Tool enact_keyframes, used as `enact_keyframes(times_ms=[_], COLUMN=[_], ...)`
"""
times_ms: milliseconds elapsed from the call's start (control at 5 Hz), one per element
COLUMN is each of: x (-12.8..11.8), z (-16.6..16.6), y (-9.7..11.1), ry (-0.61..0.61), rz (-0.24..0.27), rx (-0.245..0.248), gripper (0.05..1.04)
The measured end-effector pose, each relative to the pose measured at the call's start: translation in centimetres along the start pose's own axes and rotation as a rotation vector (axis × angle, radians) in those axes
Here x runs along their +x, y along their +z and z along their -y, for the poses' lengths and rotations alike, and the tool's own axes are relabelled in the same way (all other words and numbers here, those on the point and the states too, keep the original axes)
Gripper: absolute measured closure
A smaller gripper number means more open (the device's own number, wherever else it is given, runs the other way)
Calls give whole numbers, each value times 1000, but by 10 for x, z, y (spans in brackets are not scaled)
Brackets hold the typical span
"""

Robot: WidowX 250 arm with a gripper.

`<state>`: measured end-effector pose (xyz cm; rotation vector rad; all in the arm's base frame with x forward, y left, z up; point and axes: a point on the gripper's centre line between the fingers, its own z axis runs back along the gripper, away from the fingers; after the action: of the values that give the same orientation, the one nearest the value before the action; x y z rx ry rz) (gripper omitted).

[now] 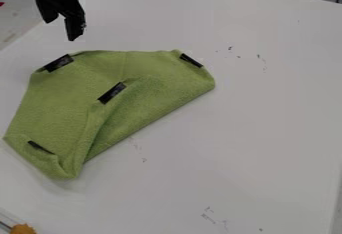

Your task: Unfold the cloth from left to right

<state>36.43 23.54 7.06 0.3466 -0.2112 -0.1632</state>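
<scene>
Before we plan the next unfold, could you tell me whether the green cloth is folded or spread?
Partly folded: on the white table, the cloth has a flap doubled over its middle and a turned-up lower-left corner.

In the camera view, the cloth (60, 98) lies on the left part of my tabletop (274, 133). My gripper (65, 27) hangs behind its far left edge. On the cloth I have four strips: a far-left strip (58, 63), a far-right strip (191, 60), a middle strip (111, 93) between and nearer, and a near-left strip (41, 147). Scuff marks (261, 58) lie on the tabletop, right of the cloth.
</scene>
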Motion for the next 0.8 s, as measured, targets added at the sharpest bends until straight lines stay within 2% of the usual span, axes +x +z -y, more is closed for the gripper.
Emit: enact_keyframes(times_ms=[200, 400, 600, 800], x=[-6, -4, 0, -4], z=[8, 30, 57, 78], y=[-13, -14, 0, 24], ry=[-2, 8, 26, 56], rz=[-33, -82, -59, -77], rx=[-28, -43, -13, 6], gripper=[83, 83, 83, 83])
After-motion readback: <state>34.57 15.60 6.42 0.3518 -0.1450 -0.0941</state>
